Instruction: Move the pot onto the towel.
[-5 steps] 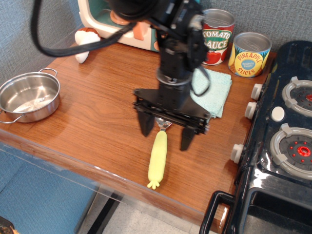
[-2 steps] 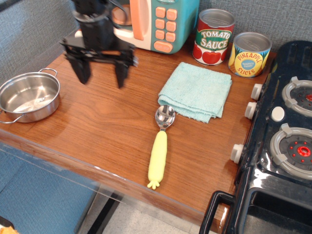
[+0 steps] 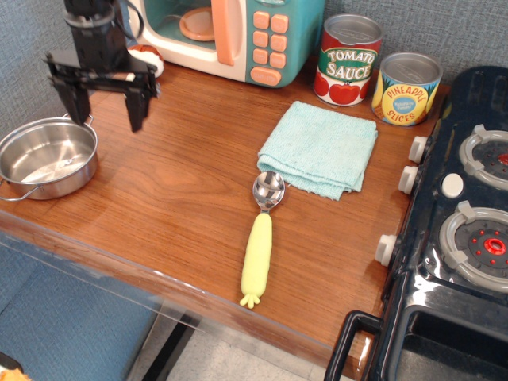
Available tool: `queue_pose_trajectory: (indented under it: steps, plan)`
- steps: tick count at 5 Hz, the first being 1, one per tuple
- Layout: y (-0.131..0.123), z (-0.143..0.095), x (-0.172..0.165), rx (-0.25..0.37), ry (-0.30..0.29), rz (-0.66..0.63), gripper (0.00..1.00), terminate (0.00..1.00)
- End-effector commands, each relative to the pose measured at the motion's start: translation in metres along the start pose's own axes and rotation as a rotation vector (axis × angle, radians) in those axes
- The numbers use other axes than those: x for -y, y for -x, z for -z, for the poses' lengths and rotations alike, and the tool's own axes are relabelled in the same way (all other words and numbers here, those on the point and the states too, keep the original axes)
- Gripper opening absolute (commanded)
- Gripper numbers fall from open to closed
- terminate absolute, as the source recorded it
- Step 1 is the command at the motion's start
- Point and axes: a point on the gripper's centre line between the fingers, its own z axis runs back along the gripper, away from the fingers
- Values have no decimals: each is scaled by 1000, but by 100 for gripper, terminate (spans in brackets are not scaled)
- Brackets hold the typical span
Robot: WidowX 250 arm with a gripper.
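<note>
The pot (image 3: 46, 157) is a shallow shiny steel pan with two loop handles, at the table's left front edge, empty. The towel (image 3: 321, 147) is a folded aqua cloth at the table's right middle, with nothing on it. My gripper (image 3: 105, 121) hangs open above the table's left side, its two black fingers (image 3: 135, 111) pointing down, just behind and to the right of the pot. It holds nothing.
A spoon with a yellow handle (image 3: 260, 238) lies in front of the towel. Tomato sauce can (image 3: 348, 59) and pineapple can (image 3: 406, 88) stand behind the towel. A toy microwave (image 3: 238, 36) is at the back. A black stove (image 3: 460, 230) borders the right side.
My gripper has swung left across the table, from over the spoon to beside the pot, staying open. Pot, towel and spoon have not moved.
</note>
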Motion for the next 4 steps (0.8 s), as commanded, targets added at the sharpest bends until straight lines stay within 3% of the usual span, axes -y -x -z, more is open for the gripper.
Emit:
queue_pose_trajectory:
  steps: [1, 3, 4]
  plan:
    - [7, 11, -8, -11, -71, -28, 100, 0]
    - [9, 23, -8, -42, -87, -77, 100, 0]
    - [10, 24, -6, -57, -101, -98, 0, 0]
